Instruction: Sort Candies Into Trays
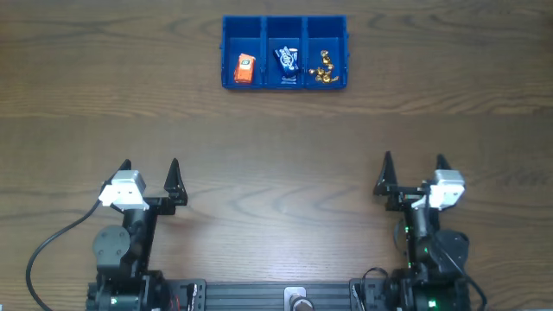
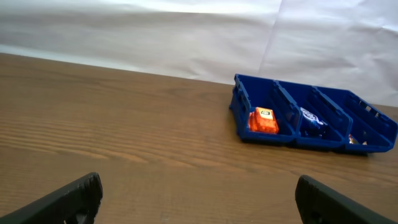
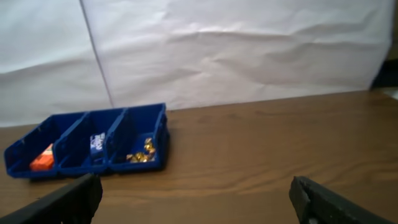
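Both arms' jaws spread | candies in blue tray, well apart from jaws

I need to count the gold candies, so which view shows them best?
The top view: it looks straight down into the tray's end compartment, so the gold candies lie spread apart. The right wrist view sees them at a low angle, bunched together. In the left wrist view a glint peeks past the tray's walls.
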`<state>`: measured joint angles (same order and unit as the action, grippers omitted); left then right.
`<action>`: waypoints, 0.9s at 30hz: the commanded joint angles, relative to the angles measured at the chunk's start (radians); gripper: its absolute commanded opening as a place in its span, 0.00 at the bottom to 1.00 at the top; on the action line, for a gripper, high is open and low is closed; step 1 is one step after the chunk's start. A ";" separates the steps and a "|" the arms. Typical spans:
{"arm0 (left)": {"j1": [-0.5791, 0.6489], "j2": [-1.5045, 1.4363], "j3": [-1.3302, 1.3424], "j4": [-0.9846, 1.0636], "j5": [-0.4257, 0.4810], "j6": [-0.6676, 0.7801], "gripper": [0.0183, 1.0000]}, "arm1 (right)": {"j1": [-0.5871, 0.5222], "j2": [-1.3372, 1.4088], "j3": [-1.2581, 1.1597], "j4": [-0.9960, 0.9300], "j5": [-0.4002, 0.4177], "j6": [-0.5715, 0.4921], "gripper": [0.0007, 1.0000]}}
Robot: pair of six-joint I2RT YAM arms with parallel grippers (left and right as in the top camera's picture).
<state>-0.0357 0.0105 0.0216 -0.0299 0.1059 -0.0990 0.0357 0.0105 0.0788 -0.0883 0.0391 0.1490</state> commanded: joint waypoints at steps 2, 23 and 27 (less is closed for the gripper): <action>-0.004 -0.006 -0.017 -0.037 0.018 0.014 1.00 | 0.009 -0.008 -0.071 0.009 -0.010 0.006 1.00; -0.004 -0.006 -0.017 -0.038 0.018 0.014 1.00 | 0.010 -0.008 -0.071 0.008 -0.008 0.006 1.00; -0.004 -0.006 -0.017 -0.037 0.018 0.014 1.00 | 0.010 -0.008 -0.071 0.009 -0.008 0.006 1.00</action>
<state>-0.0357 0.0105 0.0216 -0.0303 0.1059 -0.0994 0.0410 0.0109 0.0116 -0.0772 0.0257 0.1490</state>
